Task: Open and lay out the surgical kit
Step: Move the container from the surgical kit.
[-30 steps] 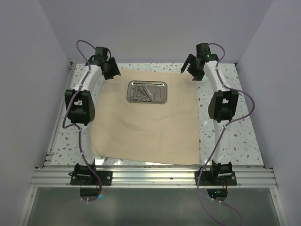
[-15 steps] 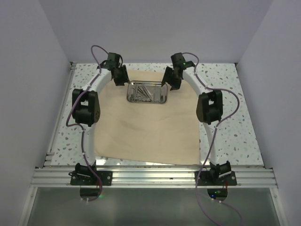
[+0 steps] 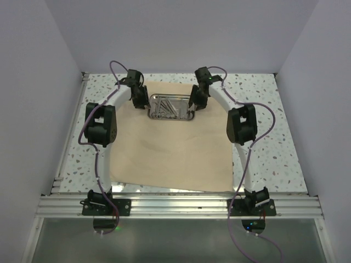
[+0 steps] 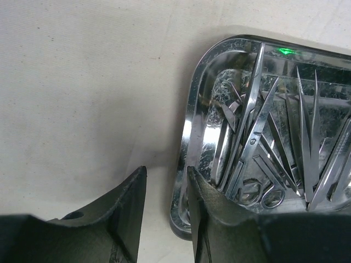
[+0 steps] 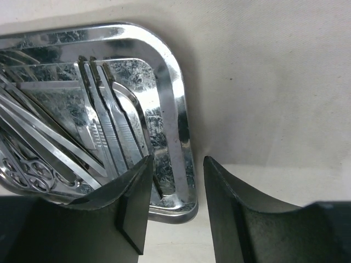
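The beige cloth wrap (image 3: 170, 150) lies spread flat on the table. The shiny steel tray (image 3: 185, 118) sits on its far part, holding several thin silvery instruments (image 3: 169, 107). My left gripper (image 3: 143, 103) is open and straddles the tray's left rim (image 4: 186, 159), one finger inside, one outside. My right gripper (image 3: 192, 107) is open and straddles the tray's right rim (image 5: 178, 137) the same way. In the left wrist view scissors and tweezers (image 4: 274, 148) fill the tray. In the right wrist view scalpel handles lie by the rim. Neither gripper is closed on the rim.
The speckled table top (image 3: 263, 148) shows around the cloth. A metal rail (image 3: 175, 205) runs along the near edge with both arm bases. Lavender walls enclose the left, right and far sides.
Both arms have swung inward from the cloth's far corners to the tray's two short sides and lowered over its rims. The tray and cloth have not moved.
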Robot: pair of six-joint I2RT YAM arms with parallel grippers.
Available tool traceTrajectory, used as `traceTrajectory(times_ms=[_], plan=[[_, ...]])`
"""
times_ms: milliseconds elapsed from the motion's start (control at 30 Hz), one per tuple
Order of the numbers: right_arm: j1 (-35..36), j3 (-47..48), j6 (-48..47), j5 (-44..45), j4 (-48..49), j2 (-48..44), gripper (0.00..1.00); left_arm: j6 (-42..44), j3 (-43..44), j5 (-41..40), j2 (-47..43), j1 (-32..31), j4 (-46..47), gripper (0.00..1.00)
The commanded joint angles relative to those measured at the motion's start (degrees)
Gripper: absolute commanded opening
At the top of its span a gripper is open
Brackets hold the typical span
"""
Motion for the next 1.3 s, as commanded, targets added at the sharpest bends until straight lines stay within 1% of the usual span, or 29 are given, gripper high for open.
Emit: traceTrajectory(times_ms=[0,67,100,167,200,267,300,367,467,567,600,700,867,1067,1267], plan=[[1.0,-0.4,-1.4,1.3,-0.1,0.4,0.45,1.9,-0.4,0.3,-0.3,-0.1,2.5,0.39],[1.2,-0.6,-1.3,1.6,-0.1,0.5,0.42,2.2,-0.4,0.7,0.0,-0.2,2.4,0.38],[1.2,-1.1,-1.3,1.7,-0.1,0.4,0.37,2.2,-0.3,0.8,0.3,-0.2,2.4,0.36],[1.3,-1.5,-1.4,1.9,-0.1,0.5,0.32,2.3,-0.3,1.0,0.5,-0.2,2.4,0.34],[1.5,-1.8,-1.4,2.2,-0.2,0.4,0.25,2.4,-0.3,1.1,0.6,-0.2,2.4,0.31],[1.7,-1.9,-1.7,2.5,-0.2,0.5,0.17,2.5,-0.3,1.5,0.7,-0.2,2.5,0.28],[1.6,-2.0,-1.7,2.6,-0.3,0.5,0.12,2.6,-0.2,1.6,0.8,-0.2,2.4,0.24],[1.8,-2.2,-1.9,2.8,-0.7,0.6,0.1,2.7,-0.2,2.3,1.0,-0.3,2.5,0.21],[1.9,-2.6,-2.1,2.7,-0.8,0.8,0.06,2.8,-0.2,3.5,1.7,-0.2,2.5,0.12],[2.2,-2.5,-2.1,2.8,-1.4,0.5,0.0,2.8,-0.2,4.4,1.9,-0.2,2.5,0.06],[2.2,-2.6,-2.2,2.9,-1.5,0.3,0.0,2.8,-0.2,4.4,1.9,-0.2,2.4,0.0],[2.6,-3.1,-2.4,3.1,-1.6,-1.2,0.0,2.7,-0.7,4.3,0.8,-0.2,1.8,0.0],[3.3,-5.6,-1.8,3.2,-1.7,-5.3,0.0,2.4,-3.9,3.9,-3.0,-0.2,1.8,0.0],[4.7,-12.5,-0.8,3.6,-1.0,-12.2,0.0,2.1,-9.4,4.2,-7.9,-0.5,1.8,0.0],[7.1,-23.4,0.9,4.6,1.2,-18.7,0.0,2.2,-17.9,4.3,-14.4,-1.0,3.3,0.0]])
